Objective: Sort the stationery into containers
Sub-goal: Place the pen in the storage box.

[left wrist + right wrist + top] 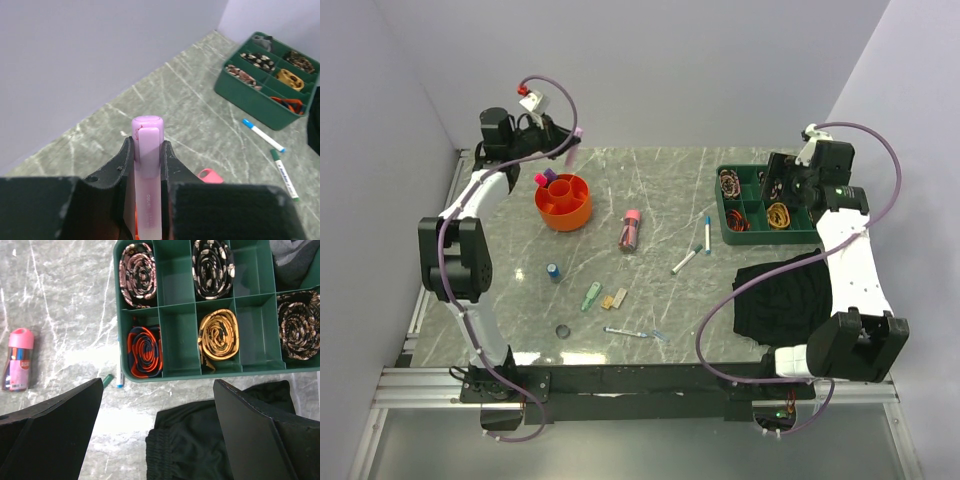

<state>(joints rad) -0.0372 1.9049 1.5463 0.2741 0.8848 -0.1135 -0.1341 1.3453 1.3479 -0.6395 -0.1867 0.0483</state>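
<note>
Marble table [660, 190] | left pincer [148, 146] clamps lilac marker [147, 200], print illegible | right pincer [159, 385] wide, empty

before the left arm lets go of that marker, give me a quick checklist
1. Left gripper shut on the lilac marker: ok.
2. Marker centred over a section of the orange pot: cannot tell; only an orange sliver shows under it.
3. Pot upright, open sections showing: ok.
4. Right gripper open, far off above the green tray: ok.
5. All stationery sorted: not ok; white pens and pink tube lie on the table.
</note>
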